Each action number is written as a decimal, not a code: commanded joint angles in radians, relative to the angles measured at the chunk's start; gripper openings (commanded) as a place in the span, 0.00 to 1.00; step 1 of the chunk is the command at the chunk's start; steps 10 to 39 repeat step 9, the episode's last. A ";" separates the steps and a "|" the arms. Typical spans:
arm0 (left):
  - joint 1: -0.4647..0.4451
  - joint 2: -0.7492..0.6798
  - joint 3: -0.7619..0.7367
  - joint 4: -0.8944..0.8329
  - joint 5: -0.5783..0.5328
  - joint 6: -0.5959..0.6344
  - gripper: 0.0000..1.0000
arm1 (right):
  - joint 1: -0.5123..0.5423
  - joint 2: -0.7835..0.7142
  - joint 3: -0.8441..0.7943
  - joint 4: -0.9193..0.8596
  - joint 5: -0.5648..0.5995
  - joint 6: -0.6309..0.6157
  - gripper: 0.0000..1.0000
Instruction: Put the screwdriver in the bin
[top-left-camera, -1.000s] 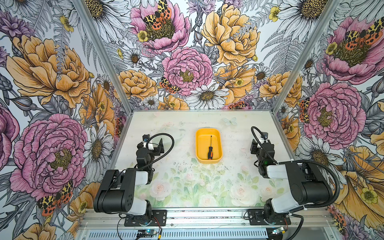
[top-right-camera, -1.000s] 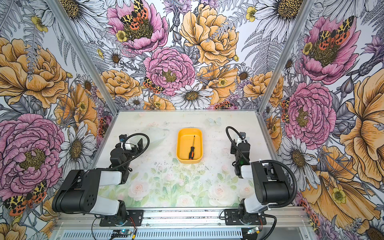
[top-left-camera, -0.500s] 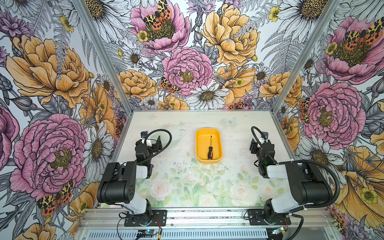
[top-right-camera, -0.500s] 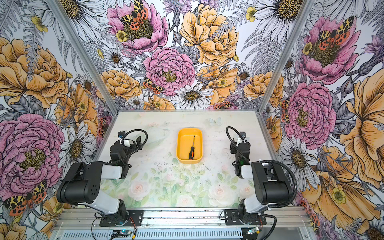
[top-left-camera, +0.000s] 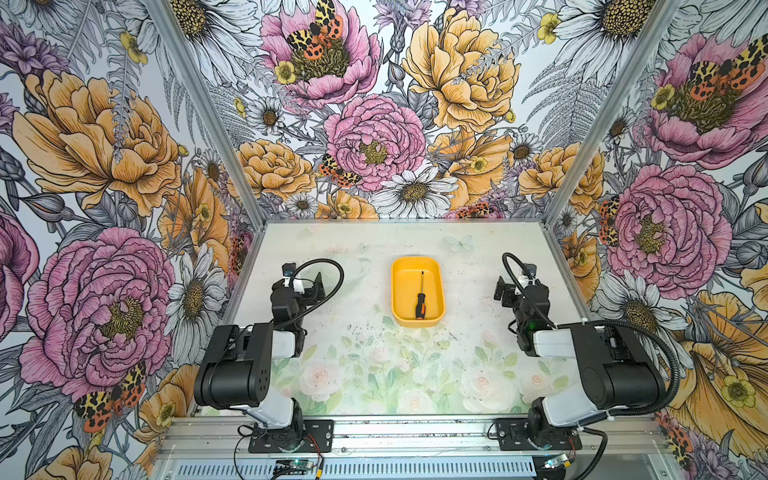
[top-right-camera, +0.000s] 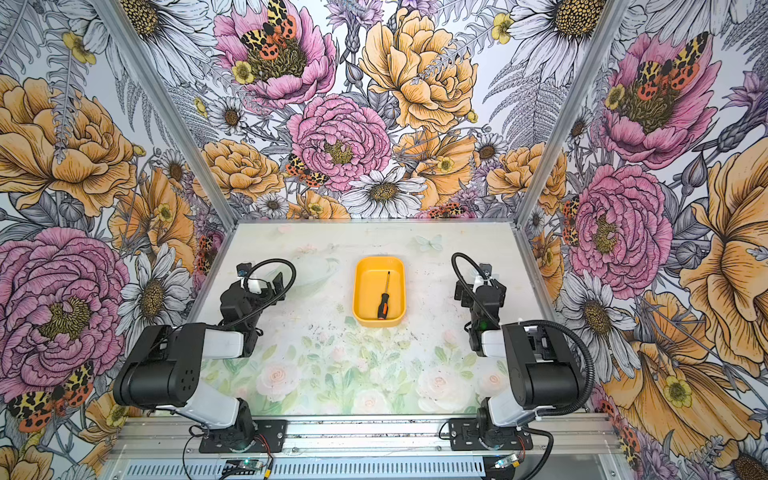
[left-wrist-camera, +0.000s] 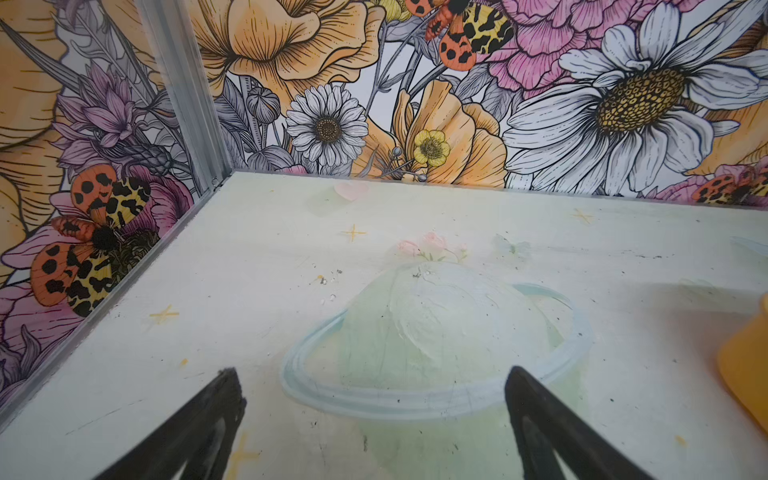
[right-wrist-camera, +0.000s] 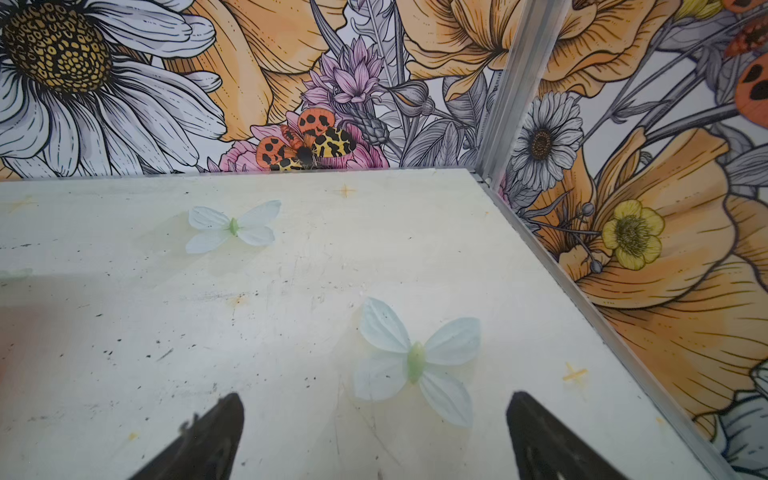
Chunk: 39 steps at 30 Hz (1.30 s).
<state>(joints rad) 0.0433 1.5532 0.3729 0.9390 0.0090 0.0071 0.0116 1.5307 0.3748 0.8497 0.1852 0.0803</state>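
Lying flat in the bin (top-left-camera: 405, 286) is the screwdriver (top-left-camera: 420, 300), so that part looks sorted (black-and-orange handle at the end nearer the arm bases, thin shaft pointing toward the back wall). It runs roughly along the bin's long axis, slightly tilted.

The bin sits on the worktop (top-left-camera: 415, 374) between the two arms. It's off to the right of the left end effector (top-left-camera: 302, 286) and off to the left of the right end effector (top-left-camera: 512, 291), well apart from both and about level with them.

The left end effector is spread wide with nothing between its jaws. Only a yellow corner of the bin peeks into its wrist view, and a faded printed ringed planet (left-wrist-camera: 436, 345) lies on the worktop just ahead of it.

The right end effector is also spread wide and holding nothing. It's over bare worktop, with a pale printed butterfly (right-wrist-camera: 415, 361) right in front of its tips.

Neither one is touching the bin or the screwdriver.
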 joint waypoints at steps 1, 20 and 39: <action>0.002 0.001 0.007 0.002 0.019 -0.005 0.99 | -0.006 0.003 0.013 0.018 -0.011 -0.003 0.99; 0.002 0.000 0.006 0.002 0.019 -0.006 0.99 | -0.012 0.003 0.017 0.014 -0.024 0.000 0.99; 0.002 0.000 0.006 0.002 0.019 -0.006 0.99 | -0.012 0.003 0.017 0.014 -0.024 0.000 0.99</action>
